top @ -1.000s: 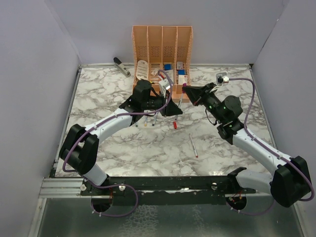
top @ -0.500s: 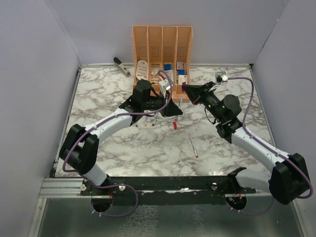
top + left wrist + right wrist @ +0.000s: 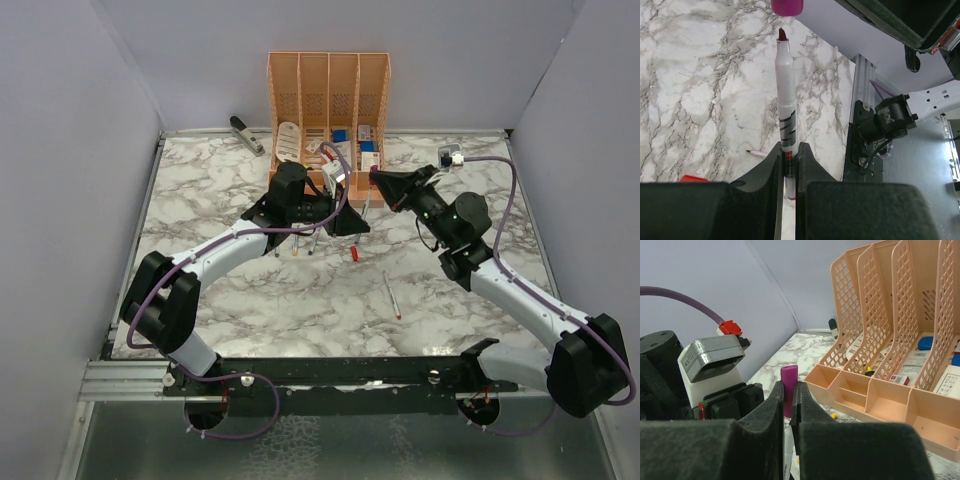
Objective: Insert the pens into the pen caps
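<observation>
hardly shifted since a second ago, just nudged at the right arm. gripping pen (image 3: 785, 100) tight with left gripper (image 3: 787, 151), tip just short of purple cap (image 3: 787, 6). pinching that cap with right gripper (image 3: 788, 390), near organizer (image 3: 875, 340). lying on table (image 3: 200, 200): loose pen (image 3: 392, 295), red cap (image 3: 353, 253).

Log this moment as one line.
left jaws: shut on pen | right jaws: shut on purple cap | pen tip: bare, just short of cap, not yet inserted

Pale grey walls (image 3: 80, 200) around a white marble-patterned tabletop (image 3: 300, 300)
</observation>
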### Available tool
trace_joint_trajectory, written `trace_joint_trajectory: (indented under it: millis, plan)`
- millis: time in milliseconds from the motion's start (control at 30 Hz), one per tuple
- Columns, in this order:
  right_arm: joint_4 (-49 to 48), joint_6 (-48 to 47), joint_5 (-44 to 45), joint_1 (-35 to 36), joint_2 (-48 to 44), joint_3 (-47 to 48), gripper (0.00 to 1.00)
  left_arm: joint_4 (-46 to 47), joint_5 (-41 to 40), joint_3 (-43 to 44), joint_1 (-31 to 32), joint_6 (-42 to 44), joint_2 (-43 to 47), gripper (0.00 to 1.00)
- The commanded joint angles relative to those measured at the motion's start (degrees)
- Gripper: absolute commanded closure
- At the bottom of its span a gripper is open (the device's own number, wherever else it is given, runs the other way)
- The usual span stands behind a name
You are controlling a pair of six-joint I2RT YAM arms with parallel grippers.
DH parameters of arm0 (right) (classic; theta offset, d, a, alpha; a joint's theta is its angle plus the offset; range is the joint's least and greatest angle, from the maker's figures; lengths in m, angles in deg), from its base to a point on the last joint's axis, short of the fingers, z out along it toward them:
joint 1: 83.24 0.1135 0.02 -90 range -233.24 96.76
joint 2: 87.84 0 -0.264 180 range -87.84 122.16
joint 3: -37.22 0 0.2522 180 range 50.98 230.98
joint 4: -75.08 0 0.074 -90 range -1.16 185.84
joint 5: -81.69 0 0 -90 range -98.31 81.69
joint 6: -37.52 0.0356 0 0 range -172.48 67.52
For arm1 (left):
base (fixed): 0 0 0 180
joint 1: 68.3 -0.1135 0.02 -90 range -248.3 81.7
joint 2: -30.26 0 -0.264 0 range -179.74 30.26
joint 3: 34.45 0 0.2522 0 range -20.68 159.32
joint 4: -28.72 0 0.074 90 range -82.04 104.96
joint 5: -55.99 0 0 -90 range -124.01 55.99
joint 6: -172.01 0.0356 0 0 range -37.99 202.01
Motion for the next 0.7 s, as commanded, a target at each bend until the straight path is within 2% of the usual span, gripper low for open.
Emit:
trace_joint_trajectory:
  millis: [0, 667]
  plan:
    - [0.17, -1.00, 0.53, 0.15, -1.55, -0.26, 0.99, 1.46, -0.87, 0.27, 0.33, -0.27, 0.82, 1.00]
    - [-1.72, 0.44, -0.18, 0.17, -0.99, -2.67, 0.99, 1.78, -1.30, 0.49, 0.33, -0.71, 1.03, 1.00]
